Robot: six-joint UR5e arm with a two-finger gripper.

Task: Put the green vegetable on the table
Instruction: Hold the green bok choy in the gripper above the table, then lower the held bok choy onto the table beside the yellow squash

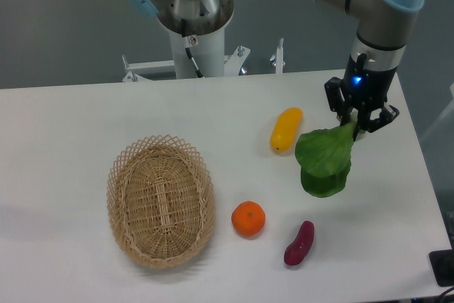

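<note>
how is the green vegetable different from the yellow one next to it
The green vegetable is broad, leafy and dark green; the yellow vegetable is a smooth, narrow oblong. The green vegetable hangs by its pale stem from the gripper, whereas the yellow vegetable lies loose on the table, untouched. The green vegetable also looks larger than the yellow vegetable. Both are at the table's right side, close together.

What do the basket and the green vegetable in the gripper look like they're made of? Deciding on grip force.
Basket: woven wicker or rattan by the look, tan, with an open lattice rim; matte.
Green vegetable: looks like soft plastic or fabric imitation, its broad leaves smooth and evenly coloured; real produce cannot be ruled out. The gripper holds it by the pale stem.
</note>
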